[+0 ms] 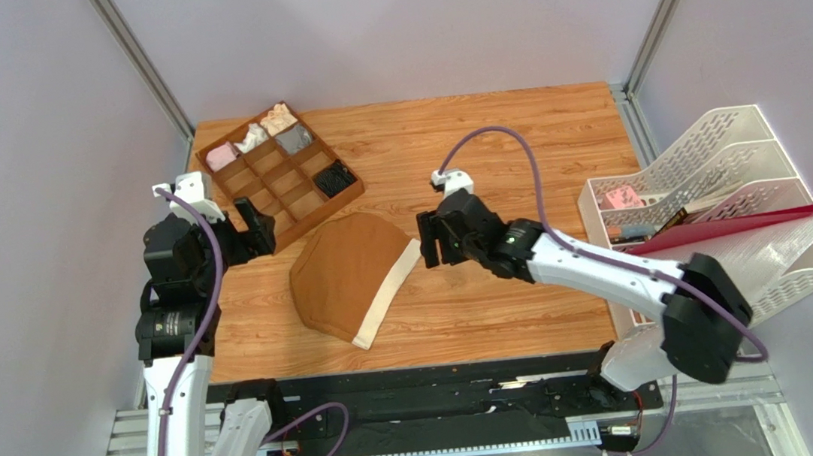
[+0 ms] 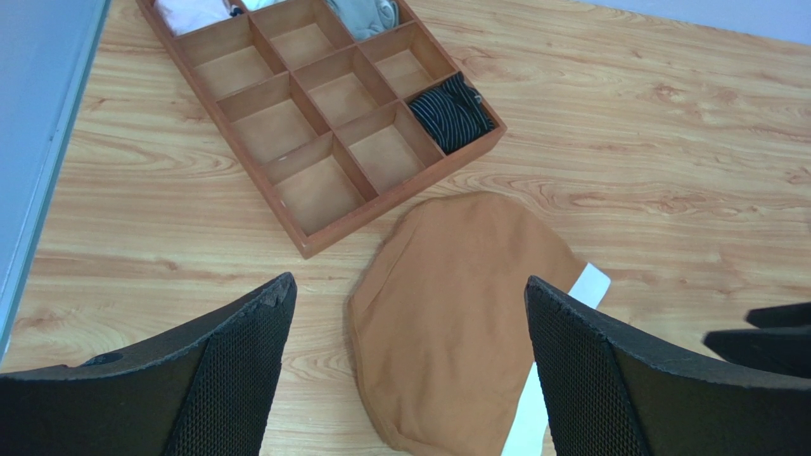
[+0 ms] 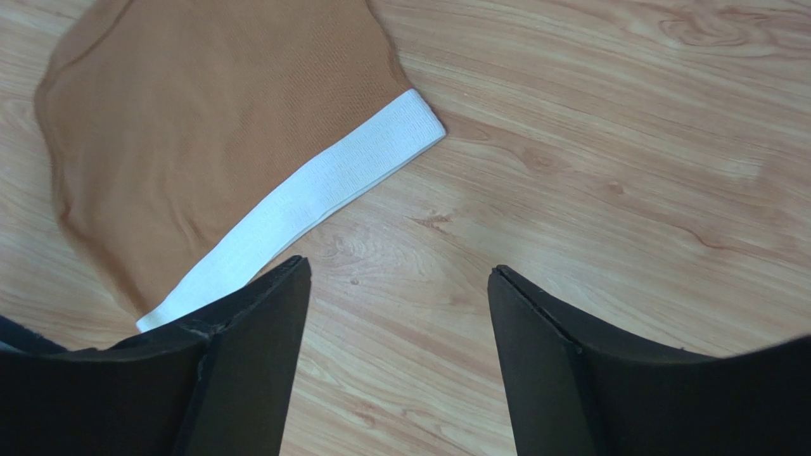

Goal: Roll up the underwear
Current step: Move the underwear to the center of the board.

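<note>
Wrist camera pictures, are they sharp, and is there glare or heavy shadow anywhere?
Left wrist: underwear and wooden tray sharp, with the mesh on the near fingers readable. Right wrist: fabric weave crisp, faint pale sheen on the table, no hard glare. Top view: soft even light, no hard shadows.

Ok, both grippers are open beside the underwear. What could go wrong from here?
The left gripper hangs near the wooden organizer; a sweep could knock it. The underwear lies flat on the table, so a grasp may catch only one layer. The right gripper faces the white band; uneven pulls may skew the roll.
</note>
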Robot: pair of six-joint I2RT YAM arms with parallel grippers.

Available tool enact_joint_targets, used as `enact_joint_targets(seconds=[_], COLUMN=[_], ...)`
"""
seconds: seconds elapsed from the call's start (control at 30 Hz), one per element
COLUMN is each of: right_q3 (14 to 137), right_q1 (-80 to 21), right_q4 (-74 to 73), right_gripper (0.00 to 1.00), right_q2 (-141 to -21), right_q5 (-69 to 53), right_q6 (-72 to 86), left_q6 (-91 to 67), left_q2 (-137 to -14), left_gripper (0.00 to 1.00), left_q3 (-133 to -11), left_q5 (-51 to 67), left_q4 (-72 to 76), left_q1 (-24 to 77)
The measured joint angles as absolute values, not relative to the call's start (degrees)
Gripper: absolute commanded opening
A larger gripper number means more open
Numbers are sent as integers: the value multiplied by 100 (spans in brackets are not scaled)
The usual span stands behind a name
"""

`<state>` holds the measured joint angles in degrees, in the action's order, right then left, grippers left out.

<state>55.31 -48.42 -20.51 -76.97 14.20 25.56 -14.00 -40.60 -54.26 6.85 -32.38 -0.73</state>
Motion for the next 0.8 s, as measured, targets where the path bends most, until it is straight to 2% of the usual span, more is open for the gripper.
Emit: enact_joint_targets(seconds=[0.17, 0.23, 0.43, 0.8], right_q3=[5990, 6189, 6785, 7026], right_q1=[-4930, -4934, -4930, -4727], right_q4=[-2029, -2029, -1986, -1903], right_gripper=[70, 66, 62, 57], right_q2=[-8729, -9076, -9981, -10654], right_q5=[1487, 1555, 1737, 1791], right_q6=[2567, 2536, 2392, 2108], left_q6=[-1400, -1402, -1404, -1406], left_q2=[-4062, -4064, -4152, -4254], left_gripper=[93, 93, 93, 93], left_q3=[-5426, -5426, -5426, -5426], left_q5=[681, 683, 722, 773], left_q4=[-3238, -3238, -3238, -3240], left_q1=[-73, -73, -73, -73])
